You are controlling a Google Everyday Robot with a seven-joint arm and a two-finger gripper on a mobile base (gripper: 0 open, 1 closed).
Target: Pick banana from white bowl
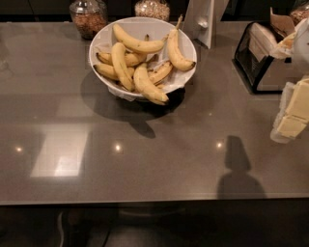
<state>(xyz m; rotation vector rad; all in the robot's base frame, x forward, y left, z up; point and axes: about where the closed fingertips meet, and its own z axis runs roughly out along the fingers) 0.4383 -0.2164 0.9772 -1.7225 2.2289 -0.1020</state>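
The white bowl, wide and paper-lined, stands at the back centre of the grey counter and holds several ripe yellow bananas. A thick, short, curved banana with a dark tip lies at the bowl's front edge, its tip hanging over the rim. A long slim freckled banana lies across the top. Another banana with an upright stem leans at the right. My gripper, with cream-coloured fingers, hangs at the far right edge of the view, well right of the bowl and away from the bananas. It holds nothing that I can see.
Two glass jars stand behind the bowl. A white upright object is at the bowl's back right. A black wire rack with packets sits at the right. The counter's front edge runs along the bottom.
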